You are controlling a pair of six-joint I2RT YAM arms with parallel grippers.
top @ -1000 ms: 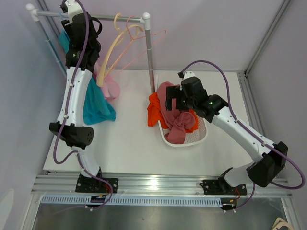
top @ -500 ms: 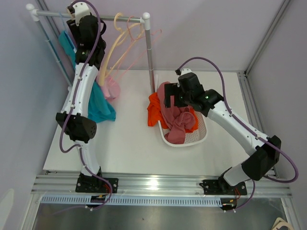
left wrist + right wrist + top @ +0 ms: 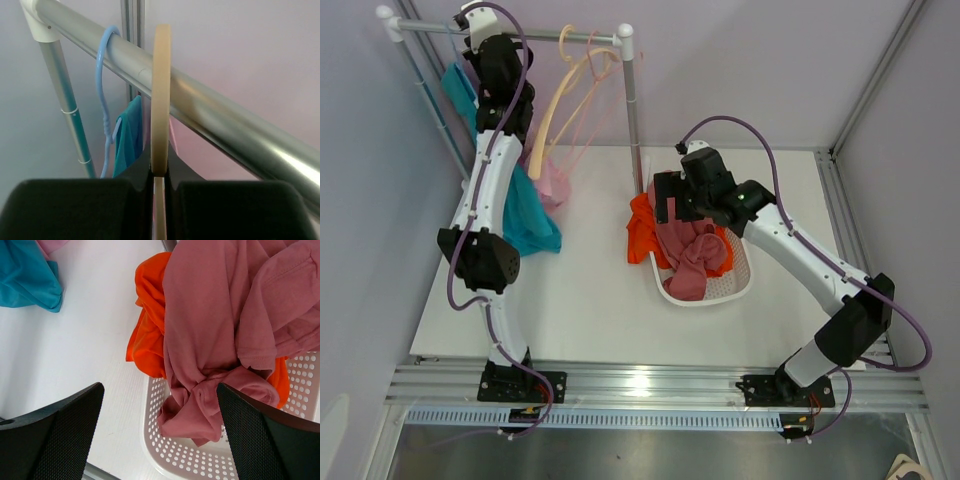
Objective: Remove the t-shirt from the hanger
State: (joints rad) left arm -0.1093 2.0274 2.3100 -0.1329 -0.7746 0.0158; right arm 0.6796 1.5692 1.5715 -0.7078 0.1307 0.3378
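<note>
A: Big stuff first?
B: White surface [image 3: 590, 290]. Clothes rail [image 3: 542, 35] over its far left corner. The teal t-shirt [image 3: 527, 218] hangs there, on a blue hanger [image 3: 104, 100].
A: Basket?
B: White basket [image 3: 738, 285] right of centre, with pink cloth [image 3: 210, 330] and orange cloth [image 3: 150, 335] heaped in it, orange spilling over the left rim.
A: Fingers?
B: Left fingers [image 3: 75, 205] pinched on the cream hanger [image 3: 161, 100] hook at the rail. Right fingers [image 3: 50, 435] spread wide above the basket, holding nothing.

Top camera looks down on everything; wrist cameras sit close over rail [image 3: 225, 127] and basket [image 3: 192, 462]
</note>
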